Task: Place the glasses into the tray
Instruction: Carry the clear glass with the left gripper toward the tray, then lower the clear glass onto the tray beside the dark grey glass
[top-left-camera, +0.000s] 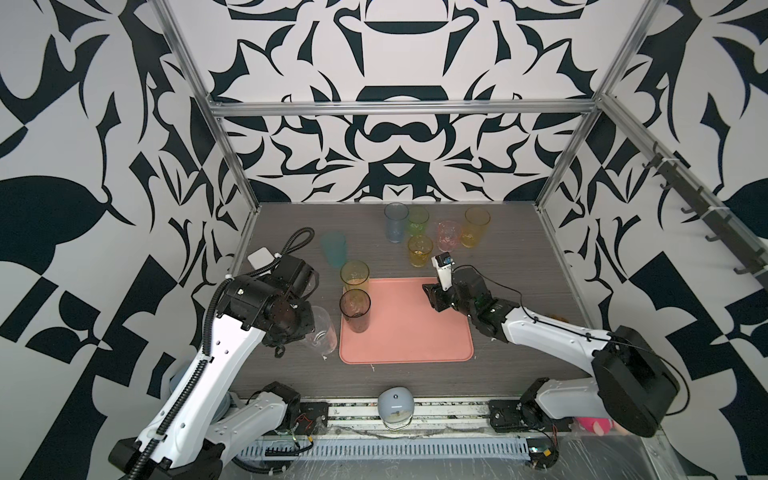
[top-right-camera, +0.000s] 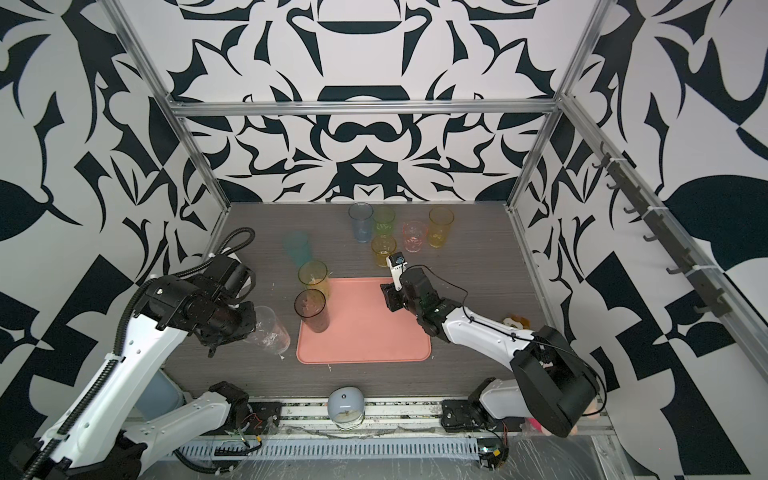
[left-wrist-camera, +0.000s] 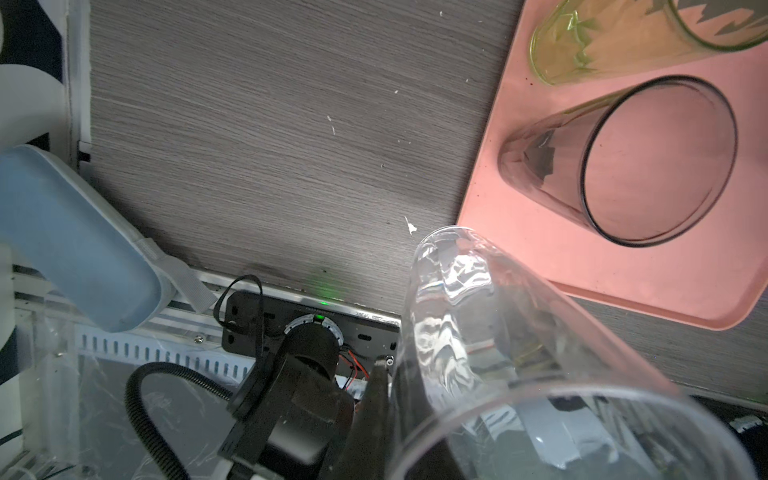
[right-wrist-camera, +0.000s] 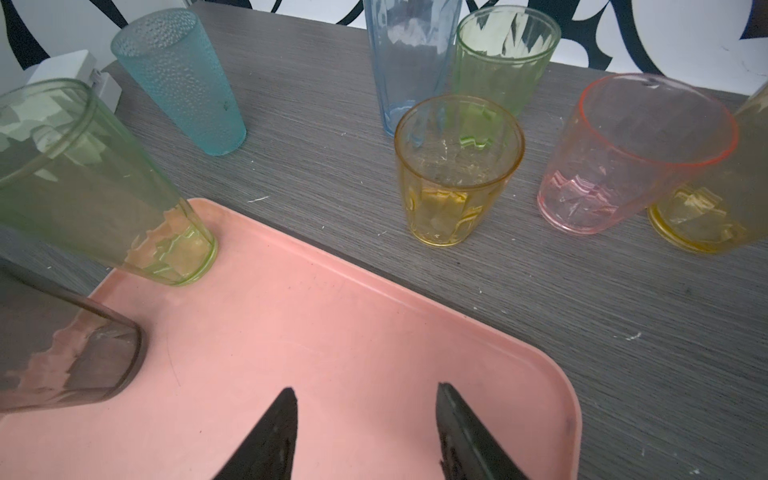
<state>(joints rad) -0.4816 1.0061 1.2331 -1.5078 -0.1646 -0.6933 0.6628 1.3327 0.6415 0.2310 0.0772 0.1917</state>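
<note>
Operator: What's nearest me?

Spotter: Your left gripper (left-wrist-camera: 392, 368) is pinched tight on the wall of the clear glass (top-left-camera: 322, 332), with one finger (left-wrist-camera: 368, 415) outside it. The glass is tilted, just left of the tray (top-left-camera: 415, 336) by its near-left corner, not in it. I can't tell whether its base touches the table.

Operator: And on the tray?

Spotter: Two tall ones stand along the left side. The smoky grey glass (top-left-camera: 355, 311) is closer to you, and the yellow-green glass (top-left-camera: 355, 276) stands behind it in the far-left corner. Your right gripper (right-wrist-camera: 365, 390) hovers over the far-right corner. Its jaws are apart with bare tray showing between them, and it holds nothing.

Operator: Beyond that?

Spotter: Past the tray's far edge, on the table, the short yellow glass (top-left-camera: 419, 250) comes first, with the teal glass (top-left-camera: 334, 249) off to the left. Then comes the pink glass (top-left-camera: 449, 235). At the back are the blue glass (top-left-camera: 395, 222), the green glass (top-left-camera: 417, 224) and the tall amber glass (top-left-camera: 476, 227). All six stand upright, outside the tray.
</note>
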